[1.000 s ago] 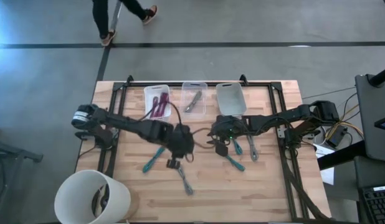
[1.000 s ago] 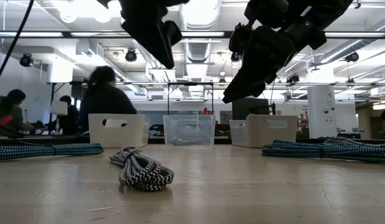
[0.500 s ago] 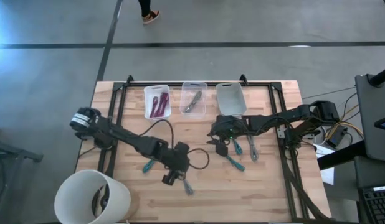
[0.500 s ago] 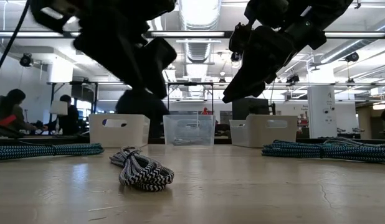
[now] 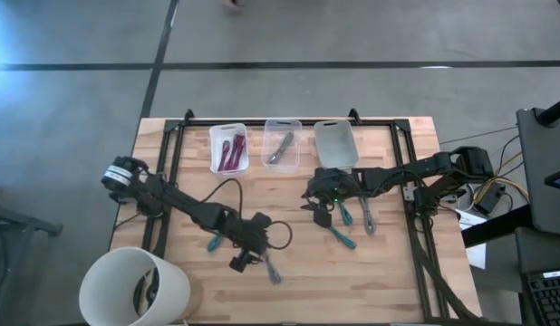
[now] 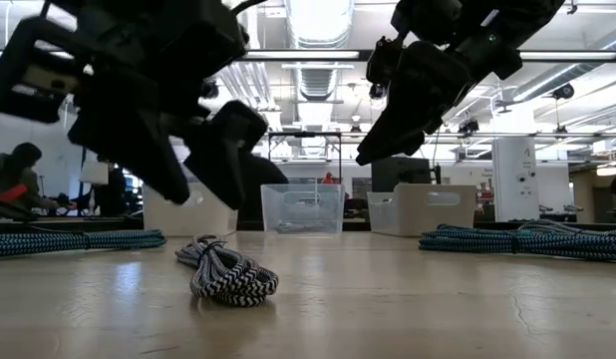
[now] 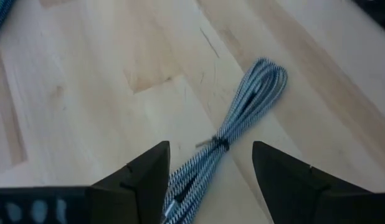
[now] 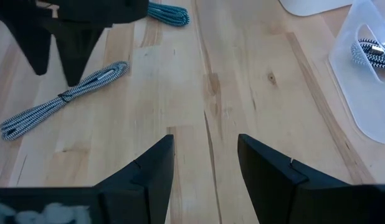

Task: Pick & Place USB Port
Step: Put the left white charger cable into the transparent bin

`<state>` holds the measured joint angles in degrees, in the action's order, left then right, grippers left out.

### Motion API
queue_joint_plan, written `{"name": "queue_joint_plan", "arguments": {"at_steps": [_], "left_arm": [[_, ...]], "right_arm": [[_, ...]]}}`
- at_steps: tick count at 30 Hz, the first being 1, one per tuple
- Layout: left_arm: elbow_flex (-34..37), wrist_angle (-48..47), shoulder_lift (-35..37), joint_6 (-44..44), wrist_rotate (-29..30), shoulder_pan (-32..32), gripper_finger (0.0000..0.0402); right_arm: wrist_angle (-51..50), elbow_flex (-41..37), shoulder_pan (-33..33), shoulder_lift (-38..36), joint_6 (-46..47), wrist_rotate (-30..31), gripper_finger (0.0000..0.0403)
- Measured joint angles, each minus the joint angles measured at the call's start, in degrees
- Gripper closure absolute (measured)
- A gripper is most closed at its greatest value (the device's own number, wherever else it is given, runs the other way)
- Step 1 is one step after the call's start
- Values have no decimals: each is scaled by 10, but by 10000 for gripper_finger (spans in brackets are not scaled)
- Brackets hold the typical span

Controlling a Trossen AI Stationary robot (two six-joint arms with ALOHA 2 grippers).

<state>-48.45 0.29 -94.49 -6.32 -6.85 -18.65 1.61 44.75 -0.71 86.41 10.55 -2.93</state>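
A coiled black-and-white USB cable [image 5: 270, 268] lies on the wooden table near its front; it also shows as a bundle [image 6: 228, 274] in the low view. My left gripper [image 7: 211, 152] hangs open just above it, one finger on either side of the cable's [image 7: 242, 115] tied middle, touching nothing. In the high view the left gripper [image 5: 243, 261] is beside the cable's left end. My right gripper [image 5: 321, 215] waits open above the table's middle, over bare wood [image 8: 205, 146].
Three bins stand at the far edge: one with maroon cables [image 5: 228, 148], a clear one with a black-and-white cable [image 5: 282, 145], a white one [image 5: 335, 143]. Teal cables [image 5: 214, 240] [image 5: 343, 237] and a grey one [image 5: 366, 217] lie on the table. A white bucket [image 5: 135, 288] stands at the near left.
My left gripper has gone toward the table's near edge and down, coming over the black-and-white cable, and it has opened. The cable has stayed where it was.
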Motion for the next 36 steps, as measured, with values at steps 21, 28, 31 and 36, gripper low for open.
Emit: {"name": "queue_joint_plan", "arguments": {"at_steps": [21, 28, 31, 36], "left_arm": [[17, 37, -62, -42, 10, 1, 239], [14, 32, -59, -33, 20, 4, 341], [0, 25, -59, -13, 29, 8, 374], [-34, 15, -55, 2, 29, 17, 392]], "right_arm": [[2, 0, 0, 0, -5, 0, 229], [3, 0, 0, 0, -6, 0, 229], [3, 0, 0, 0, -6, 0, 229], [-1, 0, 0, 0, -7, -5, 229]]}}
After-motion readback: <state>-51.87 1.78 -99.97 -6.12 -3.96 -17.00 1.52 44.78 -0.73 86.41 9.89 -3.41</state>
